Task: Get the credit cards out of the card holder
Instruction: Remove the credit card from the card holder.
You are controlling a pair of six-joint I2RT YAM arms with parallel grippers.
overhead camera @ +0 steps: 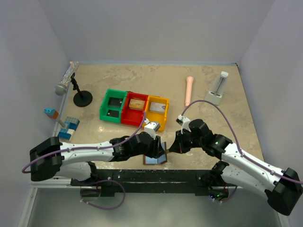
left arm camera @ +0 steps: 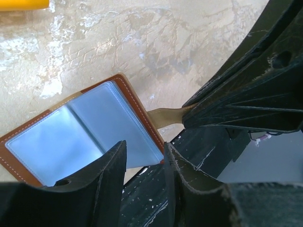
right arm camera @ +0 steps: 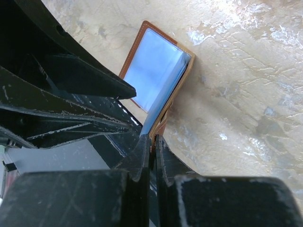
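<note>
- Top external view: the card holder lies open on the bench at its near edge, between the two arms and nearer to you than the row of bins.
- Right wrist view: the right pincer is closed narrow on the tan strap at the edge of one leaf, which appears tilted up off the bench.
- Left wrist view: the left pincer stands partly apart and holds nothing. Its tips sit just over the near corner of the pale blue inner panel.
- No card edge shows in the pockets, so you cannot tell from here whether one remains.
- Let the right pincer serve as the anchor.
- Bring the left tips to the pocket mouth and close on the card alone, not the sleeve.
- Draw along the pocket's line, or the holder may slide off the bench edge.
</note>
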